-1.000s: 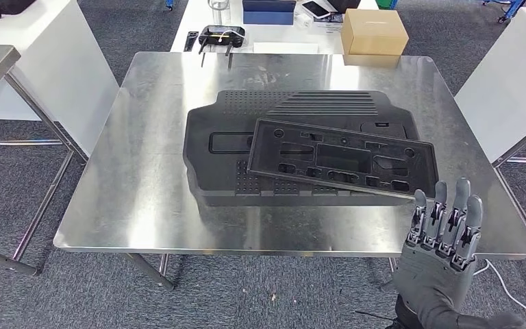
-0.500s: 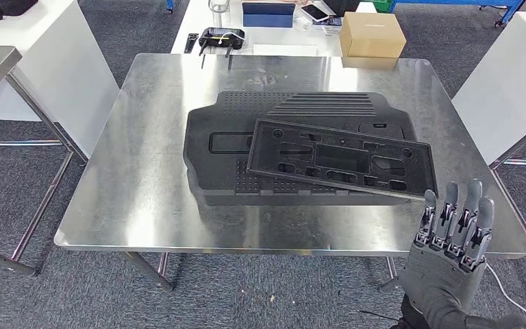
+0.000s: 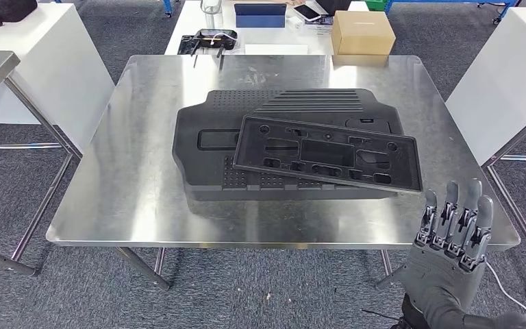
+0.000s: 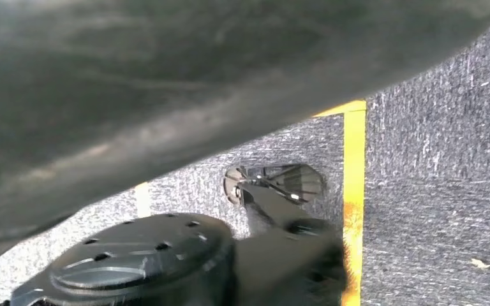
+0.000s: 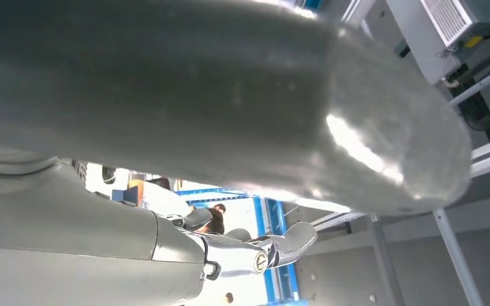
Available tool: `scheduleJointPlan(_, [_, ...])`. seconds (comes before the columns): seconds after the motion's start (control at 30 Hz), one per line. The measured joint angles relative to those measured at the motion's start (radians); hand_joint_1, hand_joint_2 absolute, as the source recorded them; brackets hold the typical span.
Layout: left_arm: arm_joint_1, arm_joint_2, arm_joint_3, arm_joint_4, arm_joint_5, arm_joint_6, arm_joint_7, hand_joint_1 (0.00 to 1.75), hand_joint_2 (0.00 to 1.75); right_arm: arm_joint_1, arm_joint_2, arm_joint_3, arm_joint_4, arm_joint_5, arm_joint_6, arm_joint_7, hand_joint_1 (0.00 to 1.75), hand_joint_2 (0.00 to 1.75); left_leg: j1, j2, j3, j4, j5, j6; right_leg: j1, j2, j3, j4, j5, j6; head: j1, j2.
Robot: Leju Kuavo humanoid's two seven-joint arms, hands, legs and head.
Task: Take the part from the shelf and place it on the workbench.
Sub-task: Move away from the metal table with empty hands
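My right hand [image 3: 448, 257] is cut off at the wrist by the head view's lower edge. The upper part [image 3: 329, 152] covers much of the lower part [image 3: 209, 147] beneath it. The cardboard box [image 3: 361, 31] hides the bench surface behind it. In my right wrist view, my thumb [image 5: 230, 95] blurs and blocks most of the scene.

No legible text, label or number anywhere — (none on parts, boxes).
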Motion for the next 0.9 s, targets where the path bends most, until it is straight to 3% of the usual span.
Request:
scheduleJointPlan(0.07, [-0.001,-0.001,0.002,0.000,0.000,-0.001,-0.001,0.00,0.00,-0.001,0.001,0.000,0.000,0.006,-0.004,0.000,0.00,0.00,-0.002,-0.003,0.048,-0.089,0.025,0.004,0.005,0.000,-0.004,0.006,0.003,0.006,0.002,0.000])
scheduleJointPlan(0.17, [-0.001,-0.001,0.003,0.000,0.000,-0.003,-0.002,0.00,0.00,0.000,0.002,-0.001,0.000,0.010,-0.004,0.000,0.00,0.00,-0.010,-0.004,0.039,-0.099,0.038,0.023,0.002,0.001,-0.014,0.007,0.013,0.025,0.003,0.000])
scheduleJointPlan(0.2, [-0.001,-0.001,0.003,0.000,0.000,-0.003,-0.002,0.00,0.00,0.000,0.002,-0.001,0.000,0.011,-0.005,0.000,0.00,0.00,-0.011,-0.002,0.034,-0.100,0.046,0.032,0.001,0.001,-0.022,0.016,0.005,0.028,0.004,0.000])
scheduleJointPlan(0.23, [-0.001,-0.001,0.003,0.000,0.000,-0.003,-0.002,0.00,0.00,0.000,0.002,-0.001,0.000,0.012,-0.006,0.000,0.00,0.00,-0.010,-0.001,0.026,-0.102,0.054,0.042,0.001,0.001,-0.036,0.041,-0.016,0.027,0.006,0.000])
scheduleJointPlan(0.3, [-0.002,-0.001,0.004,0.000,0.000,-0.006,-0.002,0.00,0.00,0.000,0.002,-0.001,0.000,0.017,-0.007,-0.001,0.00,0.00,-0.010,0.001,0.007,-0.103,0.069,0.053,0.001,0.001,-0.081,0.151,-0.090,0.018,0.011,0.000])
scheduleJointPlan(0.37, [-0.002,0.000,0.004,0.000,0.000,-0.008,-0.002,0.00,0.00,0.000,0.001,-0.001,0.000,0.020,-0.010,-0.001,0.00,0.00,-0.013,0.003,-0.015,-0.102,0.082,0.057,0.001,0.001,-0.118,0.272,-0.149,0.016,0.013,0.000])
scheduleJointPlan(0.4, [-0.002,0.000,0.005,0.000,0.000,-0.009,-0.002,0.00,0.00,0.000,0.001,-0.001,0.000,0.021,-0.010,-0.001,0.00,0.00,-0.015,0.004,-0.025,-0.102,0.090,0.057,0.001,0.001,-0.116,0.296,-0.158,0.021,0.013,0.000])
scheduleJointPlan(0.43, [-0.002,-0.001,0.005,0.000,0.000,-0.009,-0.002,0.00,0.00,0.000,0.000,-0.001,0.000,0.021,-0.011,-0.001,0.00,0.00,-0.016,0.004,-0.034,-0.102,0.096,0.057,0.002,0.001,-0.093,0.278,-0.151,0.027,0.013,0.000])
scheduleJointPlan(0.47, [-0.002,-0.001,0.005,0.000,-0.001,-0.009,-0.002,0.00,0.00,-0.001,0.000,-0.001,0.000,0.021,-0.012,-0.001,0.00,0.00,-0.017,0.004,-0.043,-0.102,0.103,0.055,0.003,0.001,-0.051,0.224,-0.134,0.034,0.013,0.000])
scheduleJointPlan(0.53, [-0.002,-0.002,0.005,0.000,-0.001,-0.009,-0.002,0.00,0.00,-0.003,-0.001,-0.001,0.000,0.021,-0.012,-0.001,0.00,0.00,-0.020,0.003,-0.053,-0.101,0.115,0.051,0.008,0.000,0.058,0.068,-0.104,0.036,0.013,0.000])
scheduleJointPlan(0.57, [-0.002,-0.003,0.005,0.000,-0.001,-0.009,-0.002,0.00,0.00,-0.004,-0.001,-0.001,0.000,0.021,-0.012,-0.001,0.00,0.00,-0.021,0.002,-0.055,-0.101,0.121,0.046,0.012,0.000,0.096,0.011,-0.095,0.033,0.012,0.000])
scheduleJointPlan(0.6, [-0.002,-0.004,0.006,0.000,-0.001,-0.009,-0.002,0.00,0.00,-0.005,-0.001,-0.001,0.000,0.021,-0.012,-0.001,0.00,0.00,-0.021,0.002,-0.056,-0.101,0.127,0.041,0.015,0.000,0.114,-0.020,-0.092,0.030,0.012,0.000])
scheduleJointPlan(0.67, [-0.002,-0.004,0.006,0.000,-0.001,-0.009,-0.002,0.00,0.00,-0.006,-0.001,-0.001,0.000,0.021,-0.012,-0.001,0.00,0.00,-0.020,0.003,-0.057,-0.103,0.139,0.027,0.016,0.000,0.108,-0.029,-0.082,0.019,0.011,0.000])
scheduleJointPlan(0.73, [-0.001,-0.004,0.008,0.000,-0.001,-0.009,-0.002,0.00,0.00,-0.006,-0.001,-0.001,0.000,0.021,-0.012,-0.001,0.00,0.00,-0.017,0.001,-0.067,-0.083,0.115,0.015,0.008,-0.002,0.097,-0.035,-0.068,0.002,0.010,0.000])
scheduleJointPlan(0.77, [-0.001,-0.004,0.008,0.000,-0.001,-0.009,-0.002,0.00,0.00,-0.006,-0.001,-0.001,0.000,0.021,-0.012,-0.001,0.00,0.00,-0.015,0.001,-0.079,-0.048,0.078,0.010,0.004,-0.004,0.091,-0.037,-0.060,-0.006,0.010,0.000])
scheduleJointPlan(0.83, [0.000,-0.003,0.009,0.000,-0.001,-0.009,-0.002,0.00,0.00,-0.006,-0.001,-0.001,0.000,0.021,-0.012,-0.001,0.00,0.00,-0.008,0.000,-0.111,0.074,-0.020,0.000,0.003,-0.006,0.075,-0.036,-0.046,-0.014,0.008,0.000])
scheduleJointPlan(0.87, [0.000,-0.004,0.010,0.000,-0.001,-0.009,-0.002,0.00,0.00,-0.005,-0.001,-0.001,0.000,0.021,-0.012,-0.001,0.00,0.00,-0.004,0.000,-0.123,0.135,-0.052,-0.004,0.004,-0.006,0.068,-0.034,-0.040,-0.014,0.008,0.000])
scheduleJointPlan(0.9, [0.000,-0.004,0.010,0.000,-0.001,-0.009,-0.002,0.00,0.00,-0.005,-0.001,-0.002,0.000,0.021,-0.012,-0.001,0.00,0.00,0.000,0.001,-0.124,0.173,-0.062,-0.008,0.004,-0.007,0.061,-0.031,-0.034,-0.012,0.008,0.000])
